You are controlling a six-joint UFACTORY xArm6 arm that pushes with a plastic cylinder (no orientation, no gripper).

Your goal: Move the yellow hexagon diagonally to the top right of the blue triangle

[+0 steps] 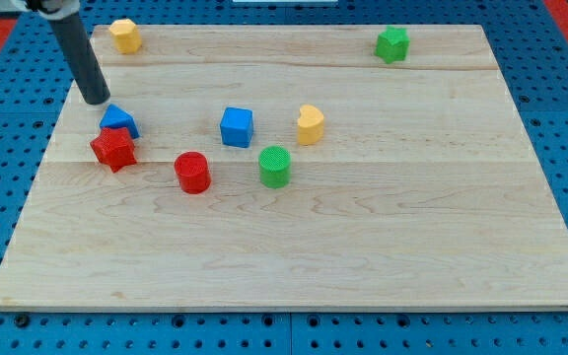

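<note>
The yellow hexagon (124, 35) lies near the board's top left corner. The blue triangle (119, 120) lies lower on the left side, touching the red star (113, 149) just below it. My tip (97, 100) is on the board just up and left of the blue triangle, close to it, and well below the yellow hexagon. The dark rod rises from the tip toward the view's top left.
A blue cube (236, 126), a yellow heart (310, 124), a red cylinder (192, 172) and a green cylinder (275, 166) sit mid-board. A green block (392, 43) lies at the top right. The wooden board (383, 227) rests on a blue pegged surface.
</note>
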